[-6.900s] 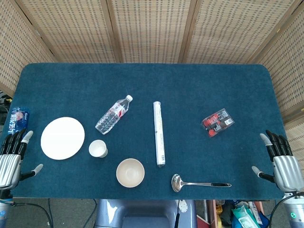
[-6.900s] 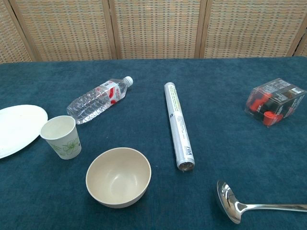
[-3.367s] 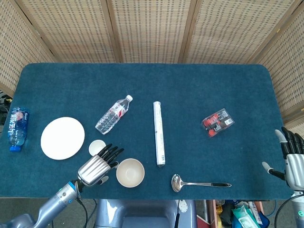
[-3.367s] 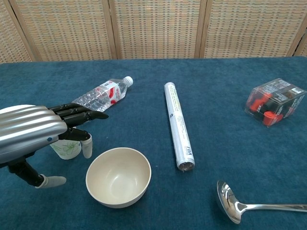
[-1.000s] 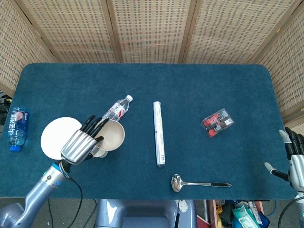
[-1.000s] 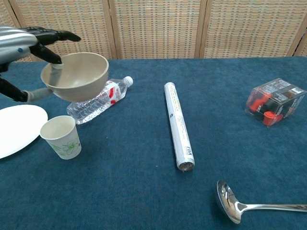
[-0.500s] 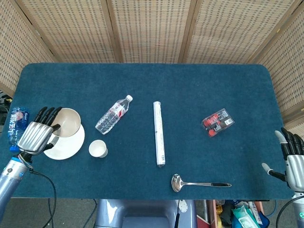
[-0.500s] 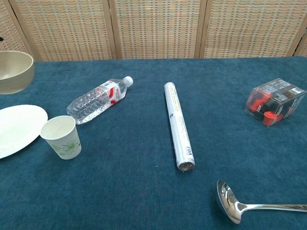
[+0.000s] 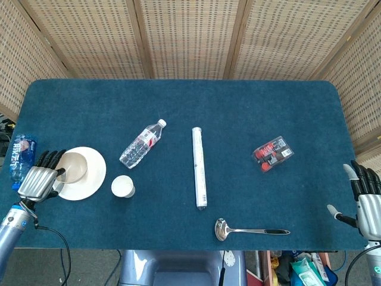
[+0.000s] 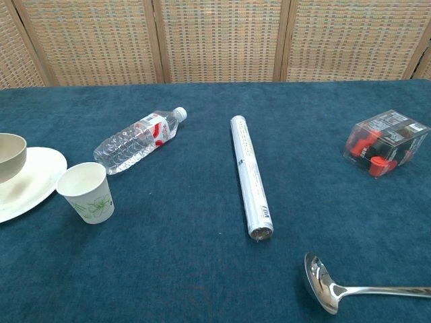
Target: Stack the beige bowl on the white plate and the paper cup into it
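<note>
The beige bowl (image 9: 74,167) is over the left half of the white plate (image 9: 92,179), near the table's left edge. My left hand (image 9: 37,180) grips its left rim, fingers curled over the edge. In the chest view the bowl (image 10: 9,156) shows upright at the frame's left edge, low over the plate (image 10: 37,171); I cannot tell whether it touches. The paper cup (image 9: 122,186) (image 10: 86,192) stands upright just right of the plate. My right hand (image 9: 368,208) is open at the table's near right corner, holding nothing.
A clear water bottle (image 9: 141,143) lies behind the cup. A long foil roll (image 9: 199,167) lies mid-table, a metal ladle (image 9: 250,229) near the front edge, a red-and-black pack (image 9: 272,153) to the right. Another small bottle (image 9: 19,159) lies beside my left hand.
My left hand has lowered the bowl and shifted it slightly left, down onto or just above the plate. The right hand has stayed in place.
</note>
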Motion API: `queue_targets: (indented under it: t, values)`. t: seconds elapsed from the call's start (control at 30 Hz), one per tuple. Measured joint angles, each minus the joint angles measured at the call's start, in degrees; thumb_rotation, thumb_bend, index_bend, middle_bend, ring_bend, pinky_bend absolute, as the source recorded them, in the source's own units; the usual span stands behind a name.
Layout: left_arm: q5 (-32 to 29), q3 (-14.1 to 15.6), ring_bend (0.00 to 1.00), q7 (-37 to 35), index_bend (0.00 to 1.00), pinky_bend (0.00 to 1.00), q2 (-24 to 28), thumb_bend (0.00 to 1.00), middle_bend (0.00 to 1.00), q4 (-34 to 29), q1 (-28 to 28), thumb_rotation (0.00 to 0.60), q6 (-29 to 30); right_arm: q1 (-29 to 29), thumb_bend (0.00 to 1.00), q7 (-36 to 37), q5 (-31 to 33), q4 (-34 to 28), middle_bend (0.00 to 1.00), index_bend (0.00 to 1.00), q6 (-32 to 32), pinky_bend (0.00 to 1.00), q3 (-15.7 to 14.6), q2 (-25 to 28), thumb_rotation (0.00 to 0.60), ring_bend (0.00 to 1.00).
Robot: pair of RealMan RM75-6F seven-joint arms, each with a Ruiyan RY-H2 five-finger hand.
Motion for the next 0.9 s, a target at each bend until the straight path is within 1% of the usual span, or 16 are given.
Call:
queue_targets:
  t: [0.13, 0.37, 0.43, 0.47, 0.53, 0.6, 0.7, 0.8, 0.9]
  values:
    - [-0.47, -0.22, 0.00, -0.05, 0.65, 0.00, -1.62, 0.42, 0.00, 2.20, -0.25, 0.600, -0.95, 0.00, 0.14, -0.08, -0.04, -0.06, 0.00, 0.01, 0.03, 0.00, -0.02, -0.01, 0.600, 0.00]
    - [-1.96, -0.99, 0.00, 1.03, 0.65, 0.00, -3.06, 0.42, 0.00, 3.15, -1.09, 0.600, -3.01, 0.00, 0.14, 0.03, 0.05, -0.24, 0.00, 0.01, -0.08, 0.00, -0.04, 0.13, 0.600, 0.00]
    - [-2.17, -1.05, 0.00, 1.32, 0.63, 0.00, -3.25, 0.42, 0.00, 3.23, -1.17, 0.600, -3.26, 0.00, 0.14, 0.13, 0.11, -0.22, 0.00, 0.01, -0.12, 0.00, -0.03, 0.14, 0.600, 0.00]
    - [-2.31, -1.08, 0.00, 1.47, 0.60, 0.00, -3.32, 0.42, 0.00, 3.25, -1.18, 0.600, -3.41, 0.01, 0.14, 0.20, 0.13, -0.20, 0.00, 0.01, -0.16, 0.00, -0.02, 0.15, 0.600, 0.00]
    - [-2.71, -1.11, 0.00, 1.84, 0.54, 0.00, -3.45, 0.38, 0.00, 3.23, -1.19, 0.600, -3.82, 0.01, 0.14, 0.26, 0.06, -0.17, 0.00, 0.01, -0.13, 0.00, -0.04, 0.14, 0.600, 0.00]
    - [-3.09, -1.15, 0.00, 2.21, 0.46, 0.00, -3.49, 0.29, 0.00, 3.14, -1.16, 0.600, -4.07, 0.01, 0.14, 0.39, -0.01, -0.18, 0.00, 0.01, -0.11, 0.00, -0.07, 0.16, 0.600, 0.00]
    - [-3.48, -1.23, 0.00, 2.08, 0.36, 0.00, -3.02, 0.19, 0.00, 2.51, -1.07, 0.600, -4.36, -0.02, 0.14, 0.47, -0.05, -0.18, 0.00, 0.01, -0.03, 0.00, -0.08, 0.16, 0.600, 0.00]
    - [-3.46, -1.31, 0.00, 1.60, 0.29, 0.00, -2.42, 0.15, 0.00, 1.99, -0.91, 0.600, -4.01, -0.02, 0.14, 0.50, -0.13, -0.18, 0.00, 0.01, 0.04, 0.00, -0.09, 0.14, 0.600, 0.00]
    - [-3.27, -1.42, 0.00, 0.78, 0.26, 0.00, -1.55, 0.14, 0.00, 1.03, -0.70, 0.600, -3.41, -0.01, 0.14, 0.54, -0.13, -0.21, 0.00, 0.01, -0.03, 0.00, -0.12, 0.18, 0.600, 0.00]
